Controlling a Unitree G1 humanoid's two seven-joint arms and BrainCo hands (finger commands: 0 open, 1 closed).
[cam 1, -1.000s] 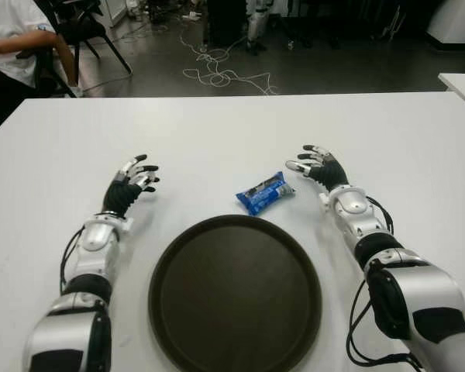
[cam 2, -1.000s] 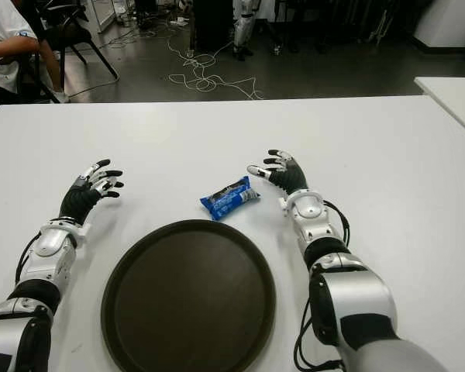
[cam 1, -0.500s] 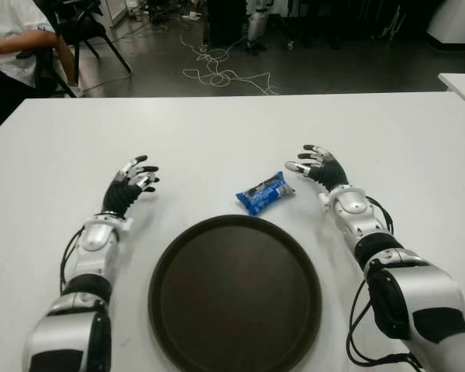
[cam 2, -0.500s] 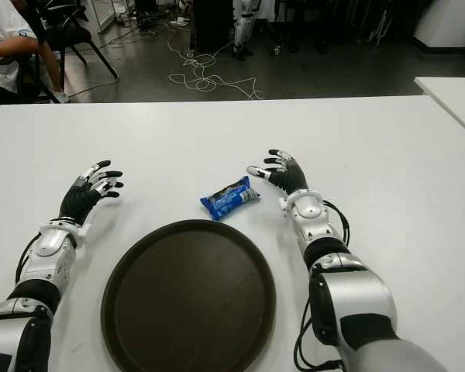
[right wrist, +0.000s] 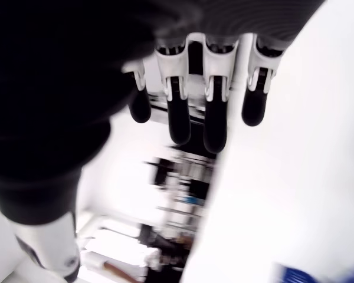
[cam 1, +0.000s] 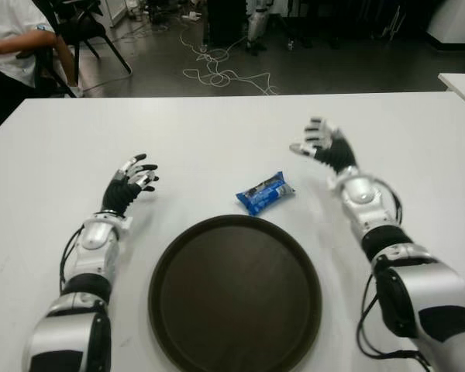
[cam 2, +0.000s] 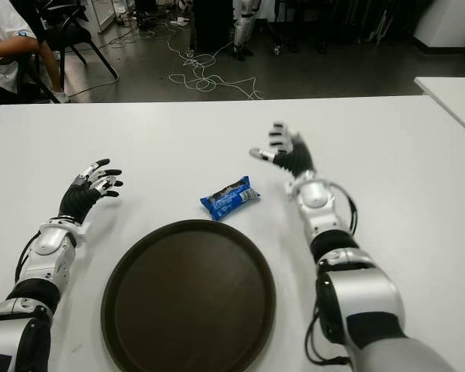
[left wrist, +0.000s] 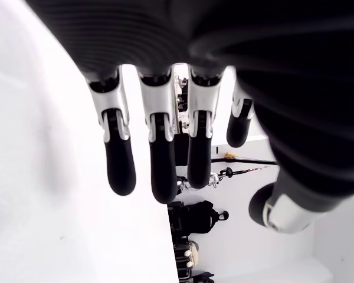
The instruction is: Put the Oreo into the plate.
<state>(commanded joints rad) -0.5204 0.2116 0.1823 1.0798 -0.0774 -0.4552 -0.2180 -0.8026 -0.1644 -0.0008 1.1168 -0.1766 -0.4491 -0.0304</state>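
My right hand (cam 1: 325, 147) is hovering above the white table (cam 1: 217, 132), fingers spread and holding nothing, positioned beyond and to the right of the cookie packet (cam 1: 265, 192). In its own wrist view the fingers (right wrist: 215, 121) are hanging straight and apart, with a blue corner of the packet just showing at the frame's edge. The packet is lying flat on the table, blue with white print, angled slightly, just past the far rim of the plate (cam 1: 235, 293) and not touching it as far as I can tell. The plate is a round dark brown tray sitting directly in front of me, with nothing on it. My left hand (cam 1: 130, 183) is showing to the left of the plate, well apart from the packet, its fingers (left wrist: 156, 153) loosely extended and gripping nothing. A seated person (cam 1: 15, 43) is visible beyond the table's far left corner.
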